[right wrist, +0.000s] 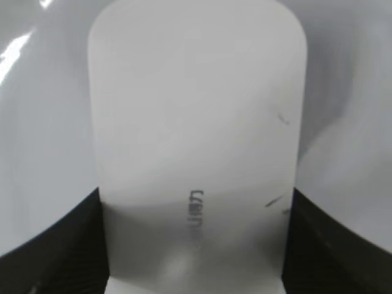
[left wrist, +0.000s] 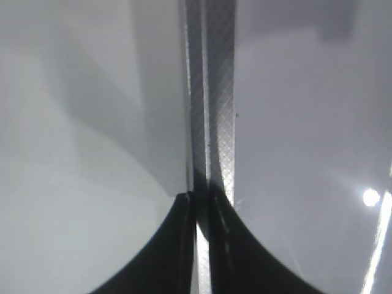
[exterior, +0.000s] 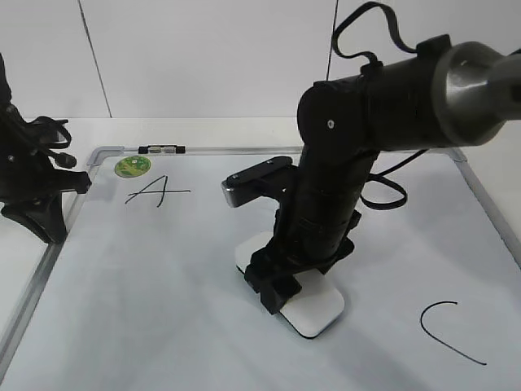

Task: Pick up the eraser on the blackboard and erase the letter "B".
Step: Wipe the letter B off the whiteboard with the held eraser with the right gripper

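The white eraser (exterior: 316, 313) lies flat on the blackboard (exterior: 155, 285), near its middle. My right gripper (exterior: 278, 287) reaches down over it and is shut on its two long sides. In the right wrist view the eraser (right wrist: 196, 92) with its grey lettering fills the space between the black fingers of the right gripper (right wrist: 195, 205). The letter "B" does not show; the right arm covers the middle of the board. My left gripper (exterior: 47, 228) is shut and empty at the board's left frame; its tips (left wrist: 199, 199) sit over the metal frame (left wrist: 213, 92).
A black "A" (exterior: 158, 191) is at the board's upper left and a black "C" (exterior: 448, 330) at its lower right. A round green sticker (exterior: 132, 166) and a small marker (exterior: 161, 149) lie at the top edge. The right arm's cables hang over the board.
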Controlling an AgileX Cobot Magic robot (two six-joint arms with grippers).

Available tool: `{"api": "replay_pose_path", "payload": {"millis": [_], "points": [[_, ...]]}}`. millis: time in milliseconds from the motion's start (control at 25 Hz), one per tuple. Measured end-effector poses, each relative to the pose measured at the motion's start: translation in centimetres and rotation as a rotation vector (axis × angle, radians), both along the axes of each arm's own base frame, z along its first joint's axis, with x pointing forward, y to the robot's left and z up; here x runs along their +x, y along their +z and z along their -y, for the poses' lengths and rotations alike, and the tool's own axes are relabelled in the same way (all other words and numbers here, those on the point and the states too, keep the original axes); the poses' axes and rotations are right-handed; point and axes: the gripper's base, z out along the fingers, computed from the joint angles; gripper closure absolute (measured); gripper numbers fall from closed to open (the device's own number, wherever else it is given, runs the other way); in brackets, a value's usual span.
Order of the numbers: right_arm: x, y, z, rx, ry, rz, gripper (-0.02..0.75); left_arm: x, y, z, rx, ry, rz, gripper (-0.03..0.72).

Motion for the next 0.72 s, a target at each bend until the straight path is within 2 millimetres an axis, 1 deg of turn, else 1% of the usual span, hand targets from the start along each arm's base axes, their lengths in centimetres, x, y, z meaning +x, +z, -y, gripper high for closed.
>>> {"api": "replay_pose_path", "payload": {"millis": [320,400,520,720], "points": [[0.5,-0.5,-0.1,-0.049,-0.029,-0.008,0.178,0.0,0.0,0.0,0.000,0.000,0.000,0.667],[0.9,-0.5,0.3,-0.048,-0.049,-0.012,0.178,0.0,0.0,0.0,0.000,0.000,0.000,0.667],[2.0,-0.4,1.7,-0.046,-0.101,-0.011,0.178,0.0,0.0,0.0,0.000,0.000,0.000,0.667],[4.5,-0.4,5.7,-0.047,-0.225,-0.013,0.178,0.0,0.0,0.0,0.000,0.000,0.000,0.667]]}}
